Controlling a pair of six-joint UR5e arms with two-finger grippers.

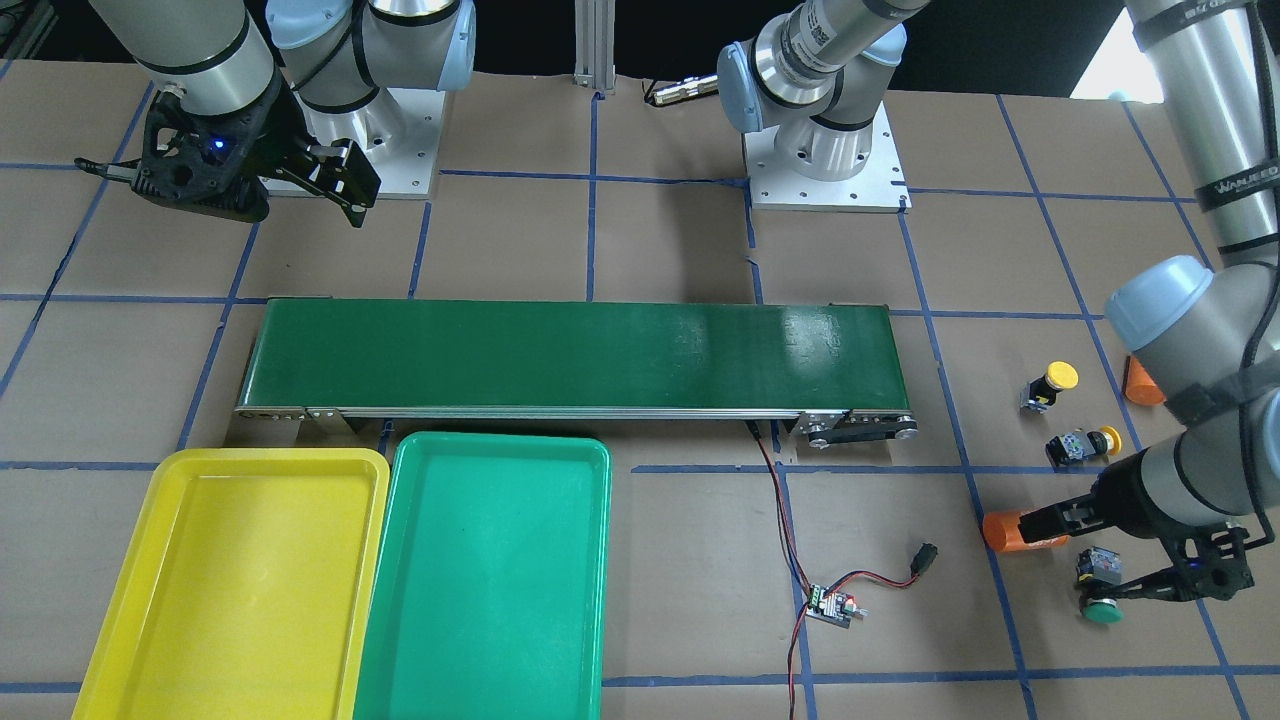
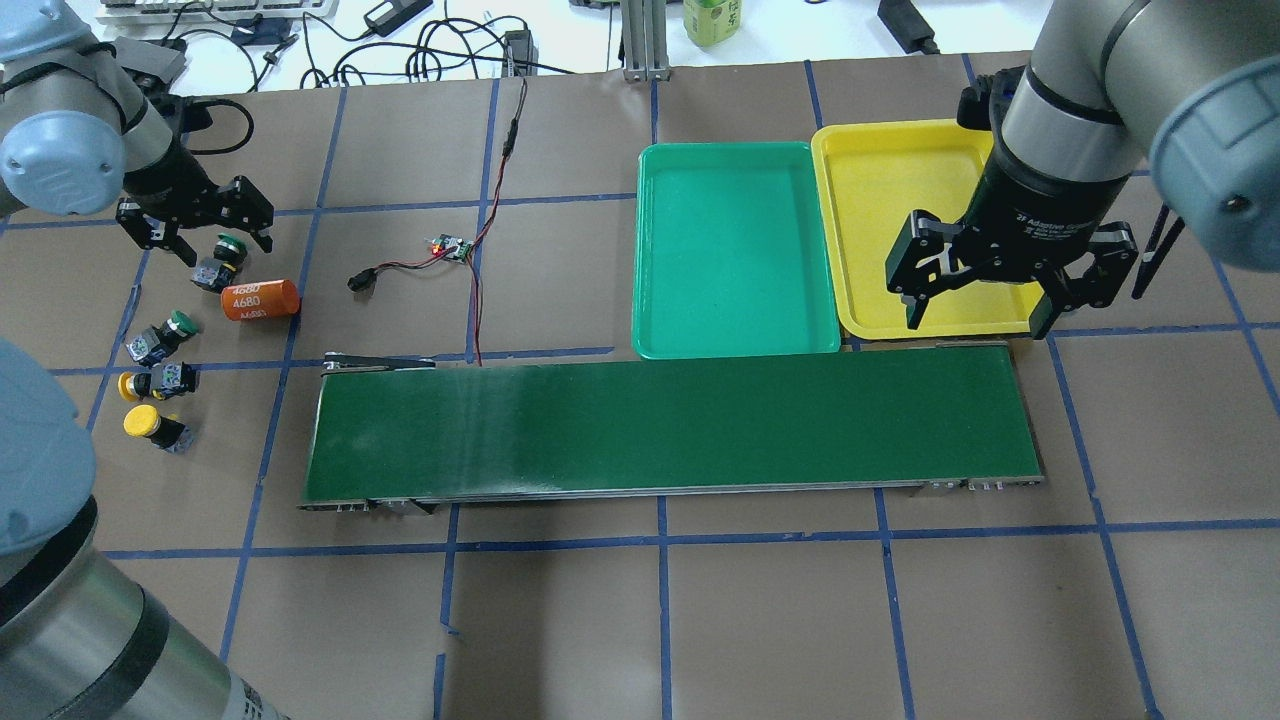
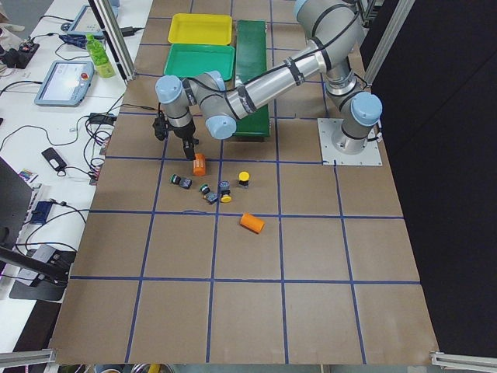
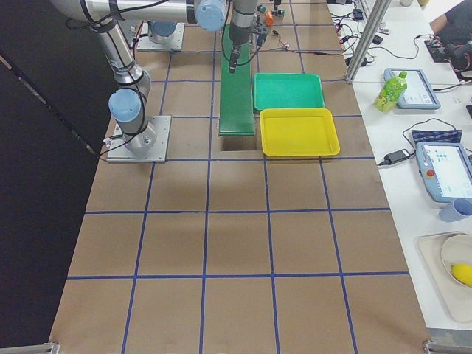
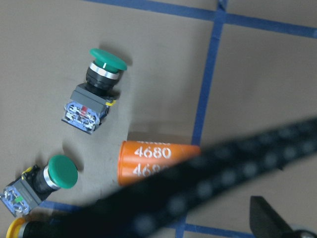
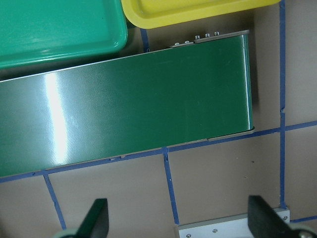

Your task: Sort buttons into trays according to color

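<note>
Here, left gripper (image 2: 205, 238): spread wide.
Green button (image 2: 222, 260): lying below its gap, just beside orange cylinder (image 2: 259, 299).
Right gripper (image 2: 977, 322): spread.

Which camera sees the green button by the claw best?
Left wrist view: the green button is big and sharp, cap and body. Overhead and front show it small; exterior left, a speck; the others miss it.

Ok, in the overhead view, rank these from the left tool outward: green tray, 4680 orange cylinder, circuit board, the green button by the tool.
1. Green button, directly under the left tool.
2. Orange cylinder, beside that button.
3. Circuit board, toward the middle.
4. Green tray, right half.
</note>
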